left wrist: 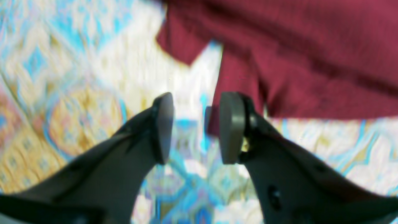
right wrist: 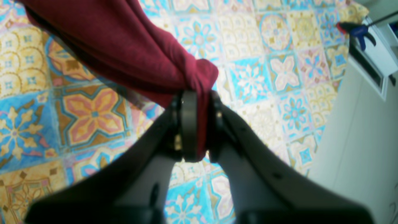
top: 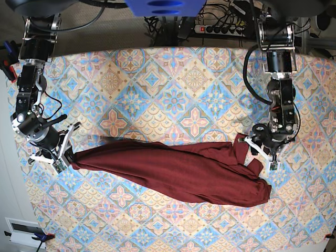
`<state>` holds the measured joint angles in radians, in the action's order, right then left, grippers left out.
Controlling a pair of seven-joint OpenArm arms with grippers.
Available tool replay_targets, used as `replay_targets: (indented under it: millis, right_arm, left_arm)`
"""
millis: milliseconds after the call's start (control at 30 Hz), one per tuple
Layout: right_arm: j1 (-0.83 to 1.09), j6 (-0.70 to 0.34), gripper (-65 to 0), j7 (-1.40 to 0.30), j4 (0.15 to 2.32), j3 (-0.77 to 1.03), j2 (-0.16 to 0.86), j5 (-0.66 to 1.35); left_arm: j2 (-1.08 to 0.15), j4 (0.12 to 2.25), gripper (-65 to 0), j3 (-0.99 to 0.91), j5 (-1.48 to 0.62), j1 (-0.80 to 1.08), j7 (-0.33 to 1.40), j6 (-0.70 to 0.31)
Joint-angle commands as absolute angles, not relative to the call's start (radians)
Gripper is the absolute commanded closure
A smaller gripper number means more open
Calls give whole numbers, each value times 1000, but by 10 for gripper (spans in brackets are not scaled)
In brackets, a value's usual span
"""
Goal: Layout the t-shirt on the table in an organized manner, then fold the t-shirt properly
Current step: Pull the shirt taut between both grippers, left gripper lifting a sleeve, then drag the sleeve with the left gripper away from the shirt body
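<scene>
The dark maroon t-shirt (top: pixel 178 170) lies stretched in a long rumpled band across the table (top: pixel 173 105), running from left to right in the base view. My right gripper (top: pixel 65 157) is shut on its left end. In the right wrist view the bunched fabric (right wrist: pixel 130 53) is pinched between the pads of that gripper (right wrist: pixel 202 124) and lifted a little off the cloth. My left gripper (top: pixel 255 149) is at the shirt's right end. In the blurred left wrist view this gripper (left wrist: pixel 197 127) stands open over the table, with the t-shirt (left wrist: pixel 295 56) just beyond its fingertips and nothing held.
The patterned cloth covers the whole table. A blue clamp (right wrist: pixel 357 31) grips the table edge beside a white box (right wrist: pixel 376 62). A power strip (top: pixel 226 29) and cables lie behind the far edge. The table's left edge runs close to my right arm.
</scene>
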<state>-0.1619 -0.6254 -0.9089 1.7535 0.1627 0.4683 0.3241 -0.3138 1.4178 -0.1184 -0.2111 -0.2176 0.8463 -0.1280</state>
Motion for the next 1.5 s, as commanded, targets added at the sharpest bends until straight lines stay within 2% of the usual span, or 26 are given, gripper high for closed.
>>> replay_targets:
  millis: [0,100,167,400,600,767,833,967,1067,1233,1467]
  right_arm:
    - [-185,-619,0,-886,1771,171,486,335]
    - [-183,-619,0,-886,1771,170,478,335]
    - [-183,-619,0,-886,1771,170,472,335]
    - [-182,-619,0,-886,1771,170,452,335]
    - [-145,-619,0,-886,1773,170,452,334]
    - [-116,-621,0,-886,1773,174,452,334]
    - [-113,-621,0,-886,1773,176,452,334]
    - [-114,-621,0,-886,1773,176,452,334]
    - [-119,-621,0,-886,1773,176,452,334]
    - [-119,-621,0,-886,1768,177,452,335]
    - [-137,-621,0,-886,1761,177,452,332]
  left_arm:
    - [-326,1438,-195,-124,-214,-223,823,-127]
    - [-326,1417,-149,-127,-214,-196,823,-127]
    - [-326,1394,-144,-127,-216,-196,822,-127]
    - [-298,1372,-194,-104,-194,-217,782,-124]
    - [-291,1234,-256,-33,-157,-259,733,-124]
    - [-289,1208,-256,-13,-163,-259,734,-125]
    - [-289,1214,-209,-12,-165,-254,740,-130]
    - [-294,1227,0,1,-166,-237,739,-177]
    - [-308,1325,-16,1,-166,-180,740,-188]
    - [-344,1618,0,2,-166,-24,742,-189]
    - [-400,2026,0,-1,-223,205,866,-189]
